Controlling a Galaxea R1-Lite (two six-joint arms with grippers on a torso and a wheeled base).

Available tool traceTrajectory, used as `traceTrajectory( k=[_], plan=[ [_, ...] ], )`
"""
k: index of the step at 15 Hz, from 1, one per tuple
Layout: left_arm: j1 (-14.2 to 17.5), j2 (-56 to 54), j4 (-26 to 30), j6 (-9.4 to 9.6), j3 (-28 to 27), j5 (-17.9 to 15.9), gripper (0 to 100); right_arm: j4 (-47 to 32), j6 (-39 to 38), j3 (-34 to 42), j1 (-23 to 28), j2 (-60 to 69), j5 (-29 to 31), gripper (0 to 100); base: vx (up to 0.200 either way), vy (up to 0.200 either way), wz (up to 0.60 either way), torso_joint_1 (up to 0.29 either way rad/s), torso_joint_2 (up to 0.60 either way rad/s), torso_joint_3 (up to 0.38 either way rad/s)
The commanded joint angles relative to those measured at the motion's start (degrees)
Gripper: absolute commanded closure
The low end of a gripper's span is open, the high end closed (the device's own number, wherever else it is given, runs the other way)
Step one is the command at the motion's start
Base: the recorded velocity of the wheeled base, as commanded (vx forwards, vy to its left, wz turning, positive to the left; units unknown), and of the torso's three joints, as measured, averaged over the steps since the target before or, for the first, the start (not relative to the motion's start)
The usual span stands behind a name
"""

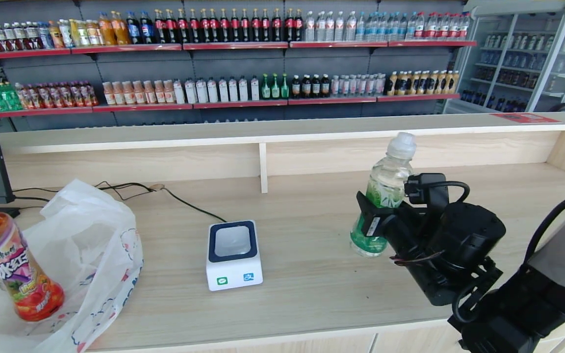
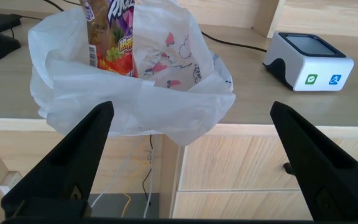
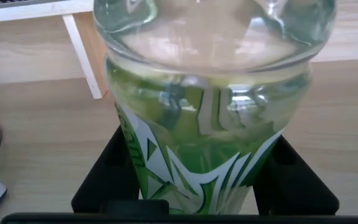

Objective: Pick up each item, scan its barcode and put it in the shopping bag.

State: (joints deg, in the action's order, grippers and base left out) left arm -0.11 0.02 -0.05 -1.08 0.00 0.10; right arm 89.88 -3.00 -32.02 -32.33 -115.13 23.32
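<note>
R gripper clamped green-label bottle near upright, long axis approx vertical, cap up; L gripper fingers spread wide

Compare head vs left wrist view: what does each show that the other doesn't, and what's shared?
Head, not left wrist: right hand shut on the upright green bottle right of the scanner, drink shelves behind, fridge at far right.
Left wrist, not head: left hand, open, in front of the counter edge; cabinet fronts and cables under the counter.
Shared: bag with the red bottle in it, scanner, counter.
</note>
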Motion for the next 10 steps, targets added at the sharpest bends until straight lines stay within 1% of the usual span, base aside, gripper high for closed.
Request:
traceTrajectory(
  k=[1, 4, 5, 6, 8, 10],
  plan=[
    [0.0, 0.0, 0.0, -0.06, 0.0, 0.1, 0, 0.1, -0.3, -0.1, -1.6, 2.0, 0.0, 100, 0.000, 0.000, 0.00, 0.000, 0.00, 0.000],
    [0.0, 0.0, 0.0, -0.06, 0.0, 0.0, 0, 0.1, -1.0, 2.1, -4.8, 3.9, 0.0, 100, 0.000, 0.000, 0.00, 0.000, 0.00, 0.000],
    [0.0, 0.0, 0.0, -0.06, 0.0, 0.0, 0, 0.1, -1.0, 2.1, -4.8, 3.9, 0.0, 100, 0.000, 0.000, 0.00, 0.000, 0.00, 0.000],
    [0.0, 0.0, 0.0, -0.06, 0.0, 0.1, 0, 0.1, -1.0, 4.4, -6.1, 5.9, 0.0, 100, 0.000, 0.000, 0.00, 0.000, 0.00, 0.000],
    [0.0, 0.0, 0.0, -0.06, 0.0, 0.0, 0, 0.1, -1.1, 8.0, -7.1, 9.9, 0.0, 100, 0.000, 0.000, 0.00, 0.000, 0.00, 0.000],
    [0.0, 0.0, 0.0, -0.06, 0.0, 0.0, 0, 0.1, -1.4, 12.5, -7.2, 14.5, -0.5, 100, 0.000, 0.000, 0.00, 0.000, 0.00, 0.000]
  ],
)
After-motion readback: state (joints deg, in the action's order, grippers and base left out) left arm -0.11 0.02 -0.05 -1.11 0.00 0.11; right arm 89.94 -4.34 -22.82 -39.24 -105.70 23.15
